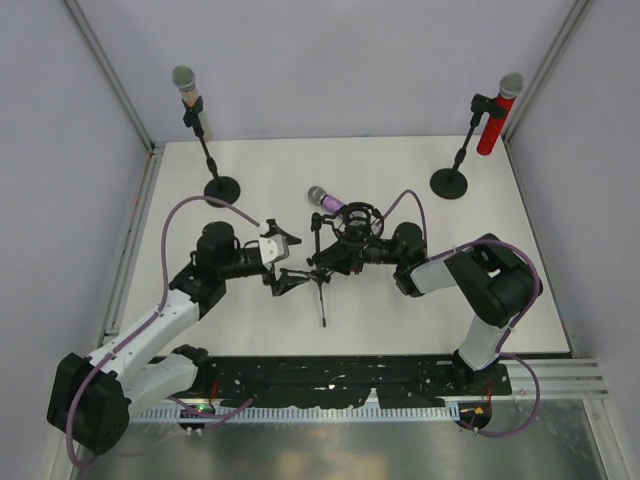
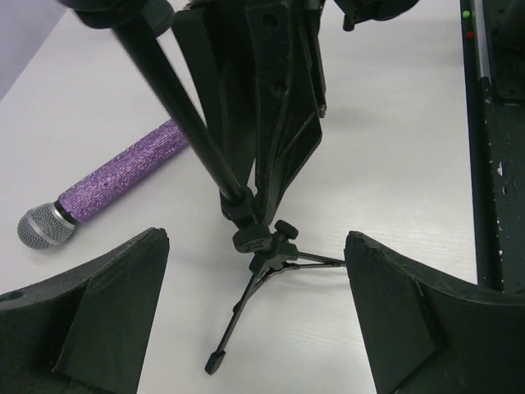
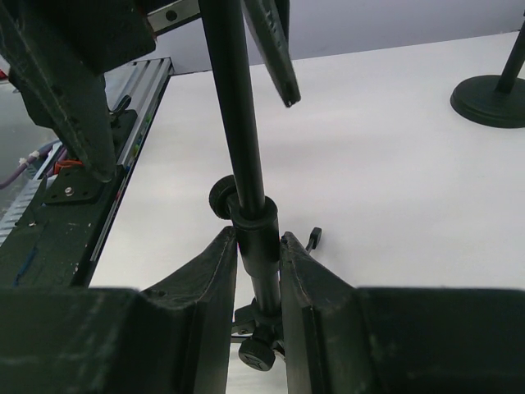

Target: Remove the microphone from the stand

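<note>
A purple microphone [image 1: 327, 200] with a silver head points to the far left, its tail at the black round mount [image 1: 358, 222] atop the small tripod stand [image 1: 322, 275]. In the left wrist view the microphone [image 2: 123, 176] looks low against the table, its tail hidden behind the stand's pole [image 2: 184, 123]; I cannot tell whether it rests in the mount. My right gripper [image 1: 335, 260] is shut on the stand's pole [image 3: 256, 222], just above the tripod [image 2: 262, 254]. My left gripper [image 1: 285, 258] is open, its fingers either side of the tripod without touching it.
Two tall round-based stands are at the back: one with a beige microphone [image 1: 192, 100] at the left and one with a red microphone [image 1: 492, 120] at the right. A black rail [image 1: 340, 380] runs along the near edge. Purple cables loop over both arms.
</note>
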